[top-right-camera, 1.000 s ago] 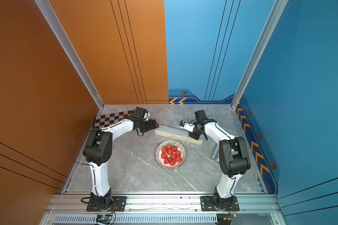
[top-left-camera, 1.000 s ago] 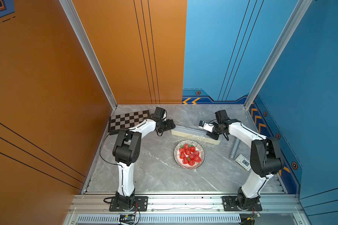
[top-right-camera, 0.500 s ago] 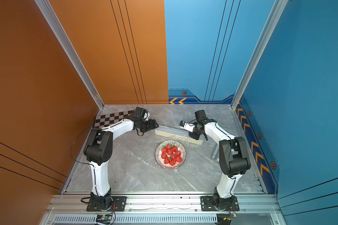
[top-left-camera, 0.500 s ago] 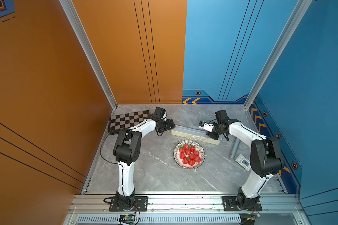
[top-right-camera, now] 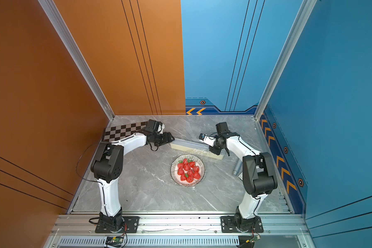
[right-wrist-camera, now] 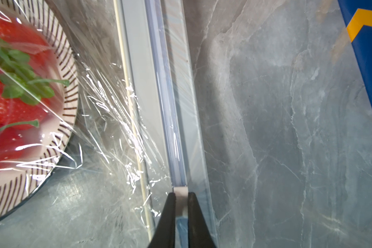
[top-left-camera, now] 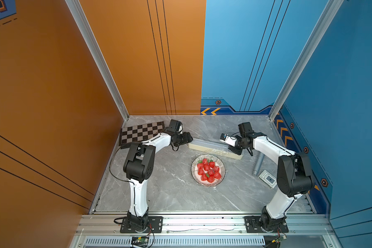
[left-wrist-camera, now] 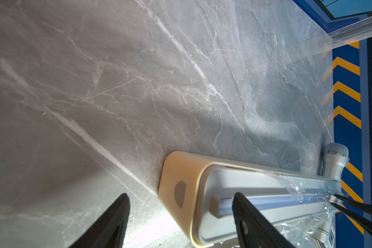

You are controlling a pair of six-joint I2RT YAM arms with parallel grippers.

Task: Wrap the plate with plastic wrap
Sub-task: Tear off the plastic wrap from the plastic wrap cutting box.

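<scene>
The plate (top-left-camera: 223,171) (top-right-camera: 173,171) of red strawberries sits mid-table, its striped rim (right-wrist-camera: 70,103) close in the right wrist view. Behind it lies the long cream dispenser box (top-left-camera: 202,146) (top-right-camera: 186,146). Plastic wrap (right-wrist-camera: 107,120) (top-left-camera: 211,152) runs crinkled from the box over the plate's near rim and the berries. My left gripper (left-wrist-camera: 180,193) (top-left-camera: 190,138) is open, with its fingers on either side of the box's left end (left-wrist-camera: 170,176). My right gripper (right-wrist-camera: 181,193) (top-left-camera: 235,150) is shut on a small cream slider block on the box's rail, at the right end.
A chequered board (top-left-camera: 141,134) lies at the back left, under the left arm. A grey cylinder (top-left-camera: 258,164) (left-wrist-camera: 335,161) and a small white device (top-left-camera: 267,179) lie to the right of the box. Walls close in the back and both sides.
</scene>
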